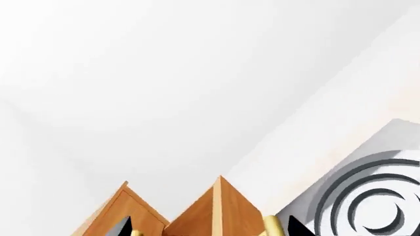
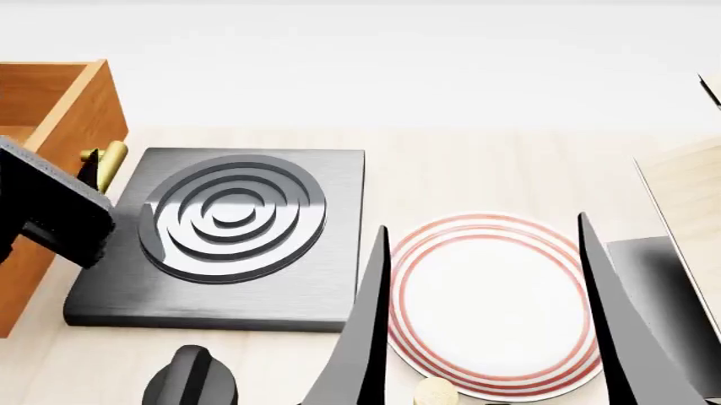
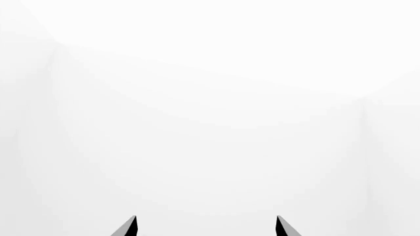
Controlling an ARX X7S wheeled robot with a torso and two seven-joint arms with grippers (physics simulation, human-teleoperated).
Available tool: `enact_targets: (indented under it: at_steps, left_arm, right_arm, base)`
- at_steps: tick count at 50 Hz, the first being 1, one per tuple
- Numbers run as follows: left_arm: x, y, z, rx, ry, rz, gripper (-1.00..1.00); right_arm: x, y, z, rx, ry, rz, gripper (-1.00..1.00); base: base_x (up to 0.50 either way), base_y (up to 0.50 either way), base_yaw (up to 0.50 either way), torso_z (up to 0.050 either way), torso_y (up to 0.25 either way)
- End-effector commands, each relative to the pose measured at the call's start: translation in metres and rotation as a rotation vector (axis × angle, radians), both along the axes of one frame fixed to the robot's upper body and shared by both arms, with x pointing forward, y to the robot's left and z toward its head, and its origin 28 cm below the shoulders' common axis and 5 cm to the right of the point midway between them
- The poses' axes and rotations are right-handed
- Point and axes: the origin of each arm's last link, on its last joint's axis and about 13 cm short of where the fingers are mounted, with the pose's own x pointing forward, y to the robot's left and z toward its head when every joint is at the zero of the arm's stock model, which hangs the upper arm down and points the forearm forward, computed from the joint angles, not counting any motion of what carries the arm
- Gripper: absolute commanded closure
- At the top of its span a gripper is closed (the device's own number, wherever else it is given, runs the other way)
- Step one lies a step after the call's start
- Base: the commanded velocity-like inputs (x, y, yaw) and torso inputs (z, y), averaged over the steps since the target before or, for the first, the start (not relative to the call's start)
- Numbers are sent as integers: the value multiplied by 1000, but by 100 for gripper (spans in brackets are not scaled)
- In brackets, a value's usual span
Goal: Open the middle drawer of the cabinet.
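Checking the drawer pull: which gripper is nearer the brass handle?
Left. The left gripper is right at the brass handle of the middle drawer; the right gripper hangs over the plate, far away.

Bright even light, soft shadows, sharp

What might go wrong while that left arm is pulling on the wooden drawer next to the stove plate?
The left hand sits at the brass handle, but its grip is mostly hidden, so it may slip off. The open drawer stands very near the stove plate and might bump it. The right hand hovers over the red-rimmed plate.
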Motion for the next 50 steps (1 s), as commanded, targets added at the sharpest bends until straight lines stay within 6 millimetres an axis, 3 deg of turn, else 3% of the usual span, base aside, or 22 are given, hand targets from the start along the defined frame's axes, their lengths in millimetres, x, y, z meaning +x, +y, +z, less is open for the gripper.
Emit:
enact_targets:
  at_steps: [1, 14, 26, 50]
  left_arm:
    - [-14, -6, 37, -198, 29, -52, -100]
    - [-3, -4, 67, -445, 194, -17, -100]
    - [7, 1, 82, -537, 265, 57, -100]
    - [21, 0, 84, -600, 335, 114, -100]
  right_arm:
    - [1, -2, 1, -3, -2, -14, -100]
    - [1, -2, 1, -5, 0, -11, -100]
    - [1, -1, 1, -6, 2, -9, -100]
    - [0, -1, 0, -3, 3, -8, -100]
  base:
    - [0, 0, 0, 0, 0]
    - [0, 0, 0, 0, 0]
    - [0, 0, 0, 0, 0]
    - [0, 0, 0, 0, 0]
